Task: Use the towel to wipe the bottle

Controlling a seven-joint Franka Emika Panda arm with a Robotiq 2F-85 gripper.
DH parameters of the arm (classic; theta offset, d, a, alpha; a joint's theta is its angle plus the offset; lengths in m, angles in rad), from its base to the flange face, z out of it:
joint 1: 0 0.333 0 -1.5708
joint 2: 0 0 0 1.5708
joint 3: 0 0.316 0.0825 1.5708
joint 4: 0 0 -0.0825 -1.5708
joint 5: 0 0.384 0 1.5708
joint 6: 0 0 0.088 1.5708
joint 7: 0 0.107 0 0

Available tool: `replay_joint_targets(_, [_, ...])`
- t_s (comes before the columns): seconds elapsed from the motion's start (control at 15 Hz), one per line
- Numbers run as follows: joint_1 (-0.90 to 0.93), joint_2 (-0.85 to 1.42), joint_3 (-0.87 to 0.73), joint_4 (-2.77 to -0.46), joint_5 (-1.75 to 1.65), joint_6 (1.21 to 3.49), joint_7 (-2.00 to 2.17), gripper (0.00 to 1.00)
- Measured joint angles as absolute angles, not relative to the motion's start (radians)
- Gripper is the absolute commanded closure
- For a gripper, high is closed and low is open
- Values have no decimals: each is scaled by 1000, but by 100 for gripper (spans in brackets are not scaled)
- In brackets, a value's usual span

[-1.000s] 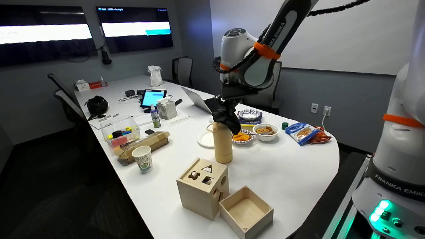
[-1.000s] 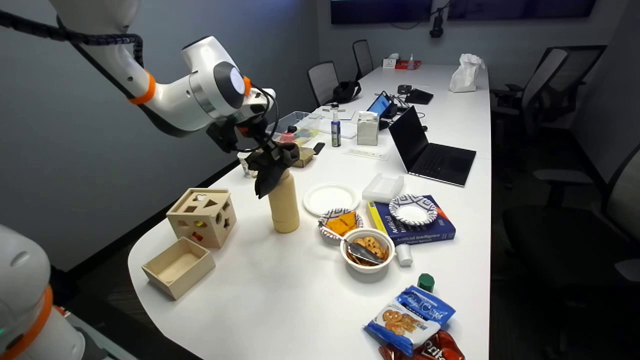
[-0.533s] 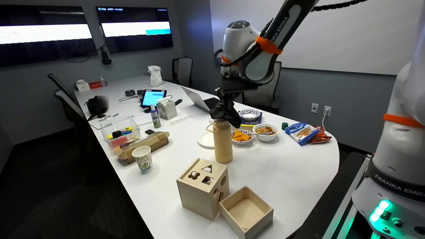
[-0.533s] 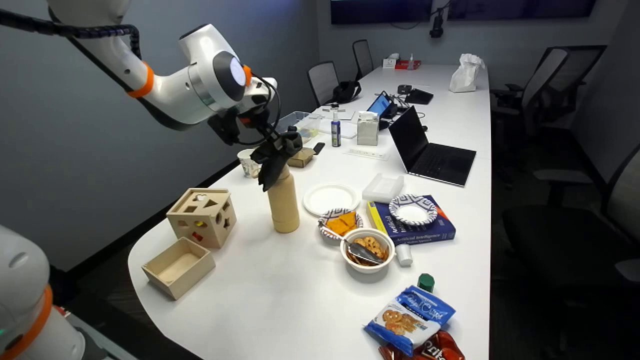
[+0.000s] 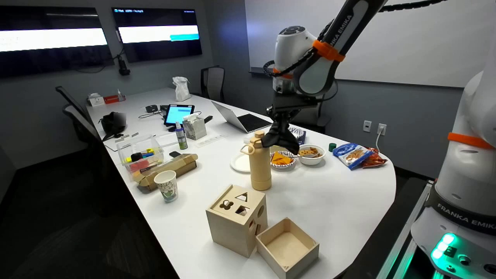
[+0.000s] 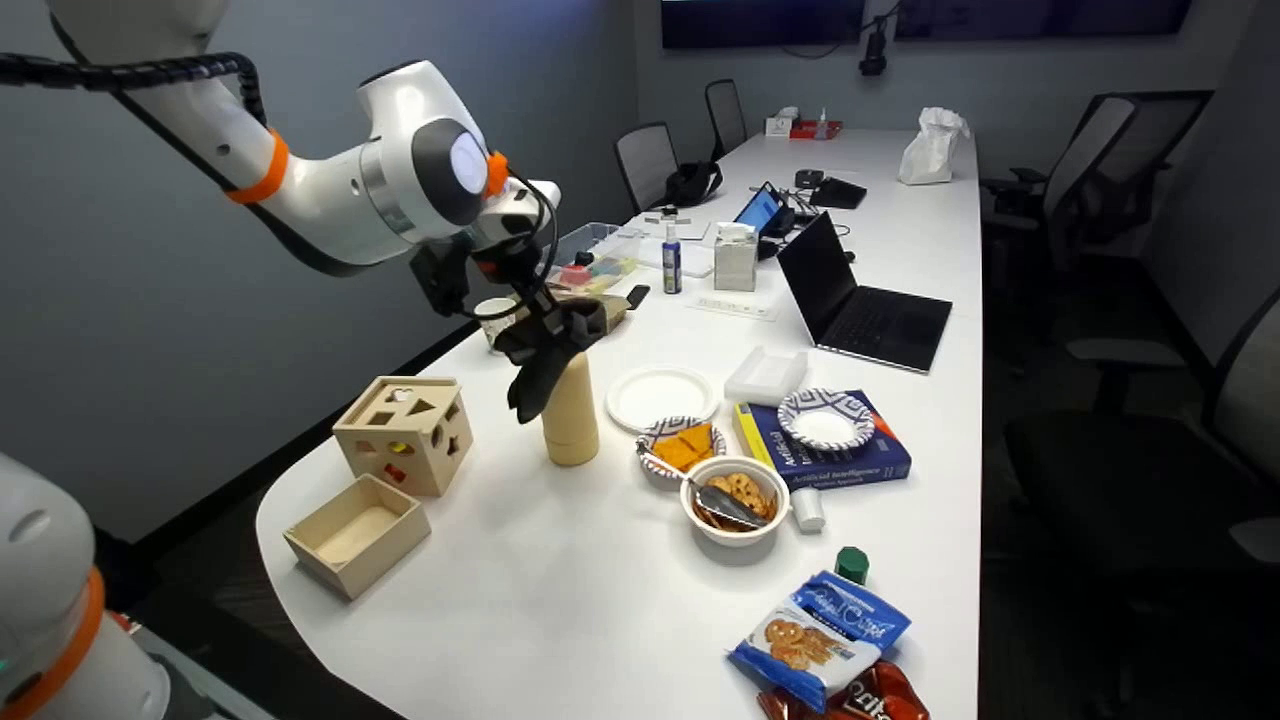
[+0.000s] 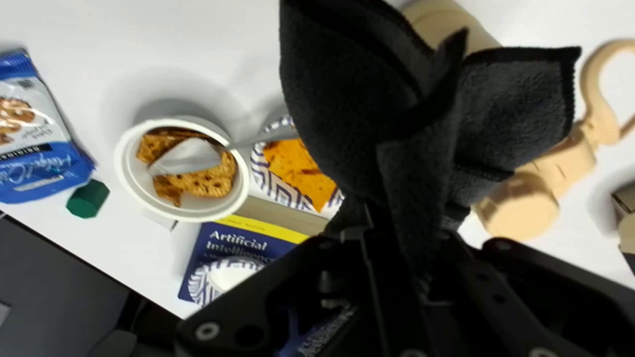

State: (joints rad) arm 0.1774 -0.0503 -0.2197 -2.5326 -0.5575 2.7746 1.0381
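Note:
The tan bottle (image 5: 260,166) stands upright on the white table, its loop handle on one side. It also shows in an exterior view (image 6: 570,425) and in the wrist view (image 7: 518,206). My gripper (image 7: 392,238) is shut on the black towel (image 7: 357,104), which hangs in folds from the fingertips. In an exterior view the towel (image 5: 281,137) hangs beside the bottle's upper part, overlapping its edge. In an exterior view the towel (image 6: 545,370) hides the bottle's top. I cannot tell whether towel and bottle touch. The gripper is above the table, higher than the towel.
A bowl of crackers (image 6: 735,530) with a metal serving utensil, a patterned bowl of orange chips (image 6: 682,470), a white plate (image 6: 662,400) and a blue book (image 6: 850,465) lie near the bottle. A wooden shape box (image 5: 236,224) and an open wooden box (image 5: 287,248) stand on its other side.
My gripper and the towel rise slightly, then shift off the bottle's top to its side and sink a little. The bottle's cap now shows in an exterior view. The bottle stays in place.

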Motion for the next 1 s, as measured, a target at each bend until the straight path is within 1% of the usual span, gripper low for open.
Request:
replay_joint_targets(0.2, [118, -58, -153, -2611, -439, 2738, 931, 97])
replay_joint_targets(0.4, [94, -32, -96, -2665, -302, 2768, 792, 97])
replay_joint_targets(0.53, [93, 17, -57, -2680, -213, 2834, 715, 97])
replay_joint_targets(0.8, [93, 180, 20, -2671, -17, 3038, 586, 97])
replay_joint_targets(1.0, [44, 294, 120, -2621, 142, 3125, 475, 97])
